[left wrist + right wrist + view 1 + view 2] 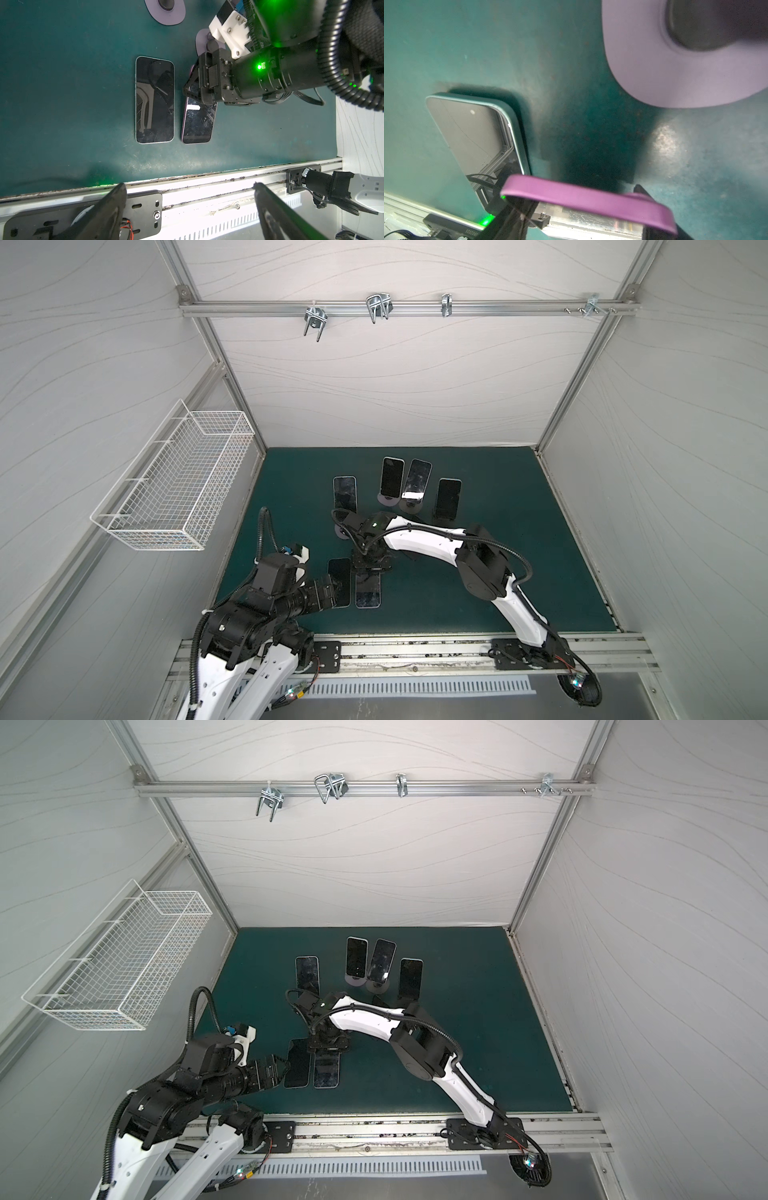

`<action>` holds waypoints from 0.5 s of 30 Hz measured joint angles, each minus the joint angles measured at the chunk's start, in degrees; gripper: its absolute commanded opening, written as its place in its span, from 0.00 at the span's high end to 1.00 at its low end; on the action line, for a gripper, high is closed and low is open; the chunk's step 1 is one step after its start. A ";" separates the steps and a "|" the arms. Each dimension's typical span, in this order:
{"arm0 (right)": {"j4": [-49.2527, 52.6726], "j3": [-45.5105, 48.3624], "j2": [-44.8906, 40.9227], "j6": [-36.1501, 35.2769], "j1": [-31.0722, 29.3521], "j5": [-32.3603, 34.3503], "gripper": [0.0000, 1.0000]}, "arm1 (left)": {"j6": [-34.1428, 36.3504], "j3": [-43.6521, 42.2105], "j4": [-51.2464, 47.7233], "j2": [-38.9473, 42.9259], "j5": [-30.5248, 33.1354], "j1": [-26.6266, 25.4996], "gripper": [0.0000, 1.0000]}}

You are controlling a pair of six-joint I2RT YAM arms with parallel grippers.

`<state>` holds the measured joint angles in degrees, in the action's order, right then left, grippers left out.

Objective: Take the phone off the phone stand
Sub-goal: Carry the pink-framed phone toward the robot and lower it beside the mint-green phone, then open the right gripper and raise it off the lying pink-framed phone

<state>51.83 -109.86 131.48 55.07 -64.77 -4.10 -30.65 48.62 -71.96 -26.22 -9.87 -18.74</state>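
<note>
- The dark green counter (498,572) is carrying everything.
- A green-edged phone (154,99) is lying flat, screen up, near the front edge.
- A purple-edged phone (197,124) is held by the right claw just beside it, slightly angled.
- Four propped phones (392,477) are standing further back.
- A lilac stand base (675,72) is resting between.

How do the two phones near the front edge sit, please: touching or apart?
Apart: the left wrist view shows a strip of green mat between the pale-edged phone and the purple phone.

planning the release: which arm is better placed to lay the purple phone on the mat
Right: the right claw grips the purple phone close to the mat; the left claw is open, empty.
</note>
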 measured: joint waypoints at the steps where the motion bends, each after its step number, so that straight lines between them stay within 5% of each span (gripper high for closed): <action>1: 0.15 -0.31 0.17 0.00 0.04 0.02 0.48 | 0.00 0.00 0.02 0.00 0.00 0.00 0.04; 15: 0.26 -0.96 0.96 -0.02 0.42 0.39 0.34 | -0.63 0.00 -0.04 2.58 1.09 0.00 0.04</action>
<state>52.10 -110.83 132.44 55.05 -64.36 -3.70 -31.29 48.62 -72.01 -23.64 -8.78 -18.74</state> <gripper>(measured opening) 0.739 0.963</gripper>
